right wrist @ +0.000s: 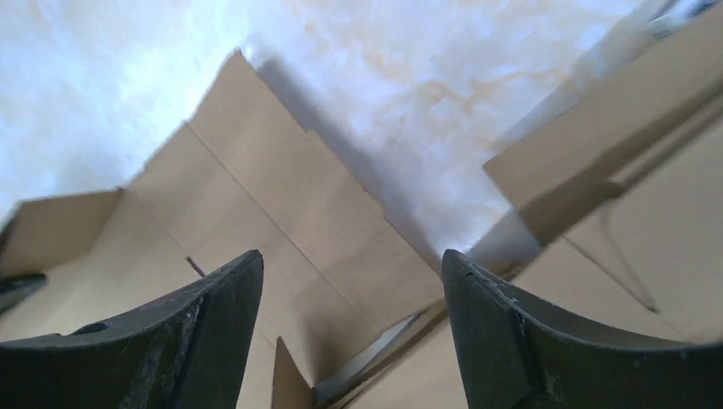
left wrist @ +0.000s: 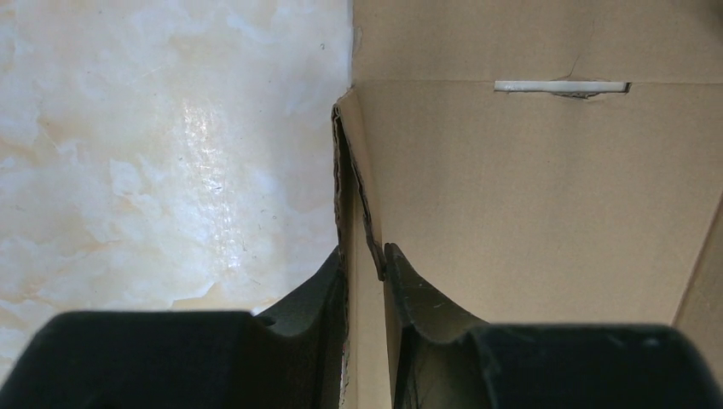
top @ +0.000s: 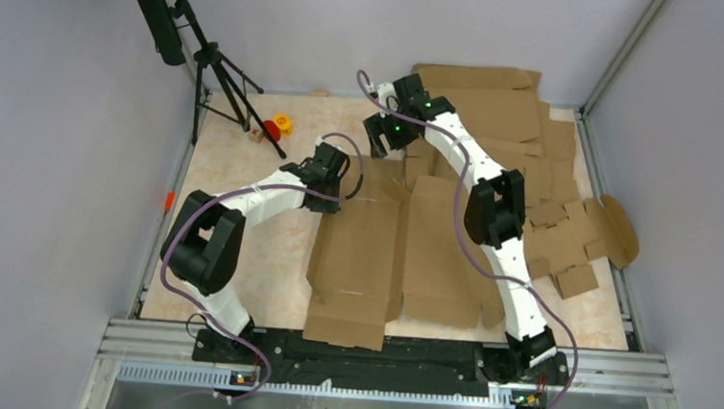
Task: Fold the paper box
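Many spare blanks crowd the far right; left tool pinches paper box flap — right tool wide.

You get bright, even light up top. Left wrist: glare on tabletop. Right wrist: soft focus, paper box casts a shadow, bg blown out.

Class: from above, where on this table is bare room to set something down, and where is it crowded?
Bare: the table left of the paper box, around the left arm, up to the tripod. Crowded: right side, cardboard pile.
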Controlling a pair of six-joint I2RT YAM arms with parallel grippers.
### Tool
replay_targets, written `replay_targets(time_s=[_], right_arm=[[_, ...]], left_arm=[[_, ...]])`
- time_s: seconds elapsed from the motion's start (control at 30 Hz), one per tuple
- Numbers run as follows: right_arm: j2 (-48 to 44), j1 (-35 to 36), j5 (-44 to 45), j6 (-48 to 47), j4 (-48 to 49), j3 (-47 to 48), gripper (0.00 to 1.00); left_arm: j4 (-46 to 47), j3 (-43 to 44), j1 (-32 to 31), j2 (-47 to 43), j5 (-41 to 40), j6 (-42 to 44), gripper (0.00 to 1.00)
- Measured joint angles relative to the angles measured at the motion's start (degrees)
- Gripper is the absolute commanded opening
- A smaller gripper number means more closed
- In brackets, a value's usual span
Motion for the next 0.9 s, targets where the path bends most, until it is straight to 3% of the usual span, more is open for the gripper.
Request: replay_targets(time_s=[0.4, 0.5, 0.6, 0.9], right_arm=[[5.0, -1.2, -9.7, -8.1, -0.7, -1.3, 0.79], [5.1, -1.8, -12.3, -9.1, -1.1, -1.3, 0.85], [5.3, -2.0, -12.5, -9.9, -1.0, -1.3, 0.89], [6.0, -3.5, -10.9, -9.8, 2.3, -2.9, 0.86]], left_arm=[[0.9, -0.1, -0.5, 0.0, 1.5, 3.5, 0.21], [0.9, -0.1, -1.2, 0.0, 1.5, 4.8, 0.20], [0.9, 0.0, -2.0, 0.0, 1.4, 5.8, 0.20], [0.6, 2.2, -4.5, 1.0, -0.5, 8.8, 0.19]])
